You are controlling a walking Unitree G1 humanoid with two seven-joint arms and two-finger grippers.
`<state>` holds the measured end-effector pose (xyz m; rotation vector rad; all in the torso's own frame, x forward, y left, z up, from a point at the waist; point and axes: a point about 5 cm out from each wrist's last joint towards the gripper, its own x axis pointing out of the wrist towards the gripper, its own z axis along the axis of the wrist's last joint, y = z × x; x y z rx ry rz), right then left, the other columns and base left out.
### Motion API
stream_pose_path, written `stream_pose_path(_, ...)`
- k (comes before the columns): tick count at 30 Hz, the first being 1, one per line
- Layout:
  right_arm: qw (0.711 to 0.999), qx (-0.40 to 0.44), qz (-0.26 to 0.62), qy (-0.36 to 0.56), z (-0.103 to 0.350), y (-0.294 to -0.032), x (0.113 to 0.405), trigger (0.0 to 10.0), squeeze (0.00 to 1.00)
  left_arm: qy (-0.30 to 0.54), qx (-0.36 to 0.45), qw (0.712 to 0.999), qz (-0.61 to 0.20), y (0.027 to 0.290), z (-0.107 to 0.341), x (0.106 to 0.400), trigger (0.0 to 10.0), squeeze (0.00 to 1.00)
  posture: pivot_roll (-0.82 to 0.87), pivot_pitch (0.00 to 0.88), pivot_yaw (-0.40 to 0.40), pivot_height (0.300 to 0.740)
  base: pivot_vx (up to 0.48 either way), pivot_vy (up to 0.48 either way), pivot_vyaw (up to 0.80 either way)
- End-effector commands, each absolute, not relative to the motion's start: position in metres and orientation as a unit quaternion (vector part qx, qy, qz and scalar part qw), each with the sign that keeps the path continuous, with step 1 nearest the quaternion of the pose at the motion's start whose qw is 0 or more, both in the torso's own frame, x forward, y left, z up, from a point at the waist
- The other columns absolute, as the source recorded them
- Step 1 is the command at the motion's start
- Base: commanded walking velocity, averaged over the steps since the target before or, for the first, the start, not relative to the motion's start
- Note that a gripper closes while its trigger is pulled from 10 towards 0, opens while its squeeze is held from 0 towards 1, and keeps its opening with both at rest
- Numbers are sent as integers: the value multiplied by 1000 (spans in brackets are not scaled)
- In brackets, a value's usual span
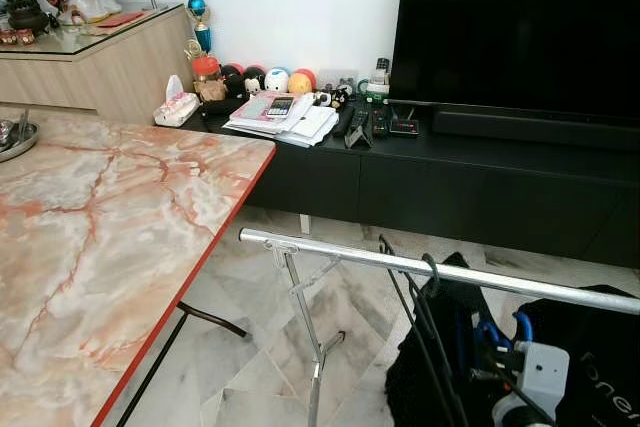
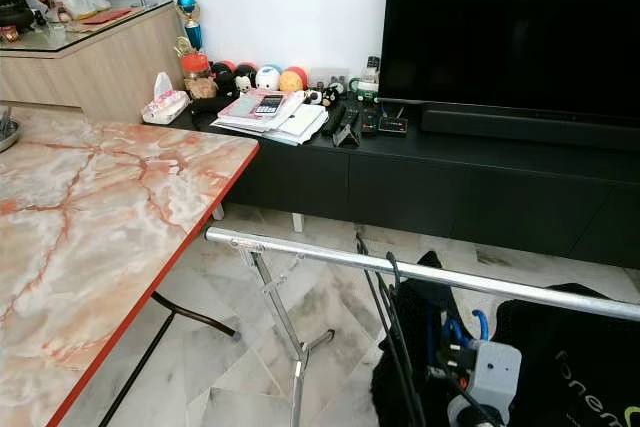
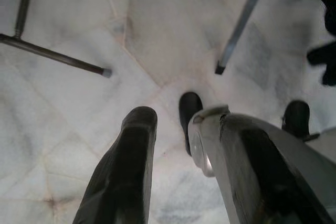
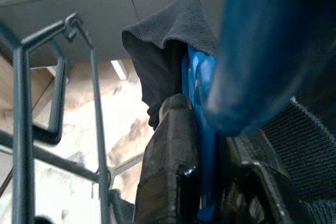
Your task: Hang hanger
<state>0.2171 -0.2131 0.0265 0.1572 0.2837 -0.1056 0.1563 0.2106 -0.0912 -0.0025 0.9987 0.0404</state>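
Note:
A blue hanger (image 4: 203, 129) carrying a black garment (image 4: 168, 45) is held in my right gripper (image 4: 202, 116), which is shut on it. In the left eye view the hanger's blue hook (image 1: 487, 332) sits just below the silver rack rail (image 1: 430, 269), near my right wrist (image 1: 540, 367). A black wire hanger (image 1: 430, 265) hooks over the rail, with no clothes on it. My left gripper (image 3: 173, 120) points down at the marble floor, open with nothing between its fingers.
A marble-topped table (image 1: 100, 207) with a red edge stands at the left. Behind the rack is a low black console (image 1: 450, 177) with papers (image 1: 285, 117), remotes and a large TV (image 1: 520, 27). The rack's folding leg (image 1: 310, 337) stands on the tiled floor.

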Motion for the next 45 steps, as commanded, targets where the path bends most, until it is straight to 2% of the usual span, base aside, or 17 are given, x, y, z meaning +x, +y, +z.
stream_pose_path(1, 988, 75, -58, 125, 31, -218, 217, 10000, 0, 483, 2, 875, 23, 212, -92, 154, 10000, 0, -46, 0, 32, 740, 0, 0, 0)
stream_pose_path(9, 988, 76, -65, 119, 32, -219, 219, 10000, 0, 492, 11, 870, 14, 212, -94, 150, 10000, 0, -49, 0, 38, 740, -31, 0, 0)
stream_pose_path(45, 987, 86, -69, 113, 34, -217, 226, 10000, 0, 489, 2, 872, 22, 213, -94, 150, 10000, 0, -35, 0, 31, 740, -318, 0, 0)
